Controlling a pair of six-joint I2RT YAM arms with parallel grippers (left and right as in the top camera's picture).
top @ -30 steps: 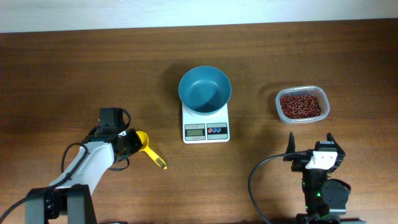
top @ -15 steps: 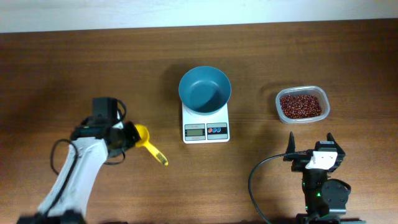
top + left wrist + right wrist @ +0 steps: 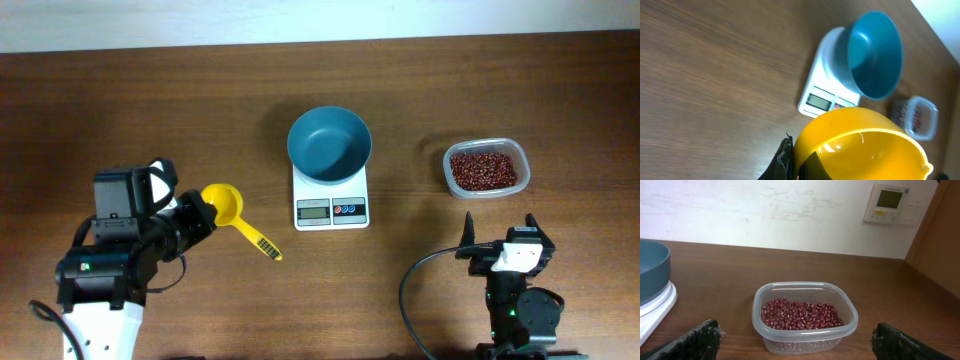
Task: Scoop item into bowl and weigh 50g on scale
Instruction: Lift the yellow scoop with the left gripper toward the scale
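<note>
The red-brown beans point(image 3: 484, 168) lie in a clear plastic tub point(image 3: 518, 150) at the right; they also show in the right wrist view point(image 3: 801, 315). The empty teal bowl point(image 3: 329, 144) stands on the white scale point(image 3: 331, 209); both show in the left wrist view, bowl point(image 3: 875, 52) and scale point(image 3: 821, 102). My left gripper point(image 3: 203, 216) is shut on a yellow scoop point(image 3: 224, 205) and holds it lifted left of the scale; the scoop's empty cup point(image 3: 860, 155) shows at the lower right of the left wrist view. My right gripper point(image 3: 499, 224) is open and empty, in front of the tub.
A pale wall runs along the table's far edge. A wall thermostat point(image 3: 888, 203) and a wooden panel point(image 3: 935, 240) show behind the tub in the right wrist view.
My left arm has risen and swung with the yellow scoop, lifting it off the table and a little toward the scale. The right arm has not moved.
</note>
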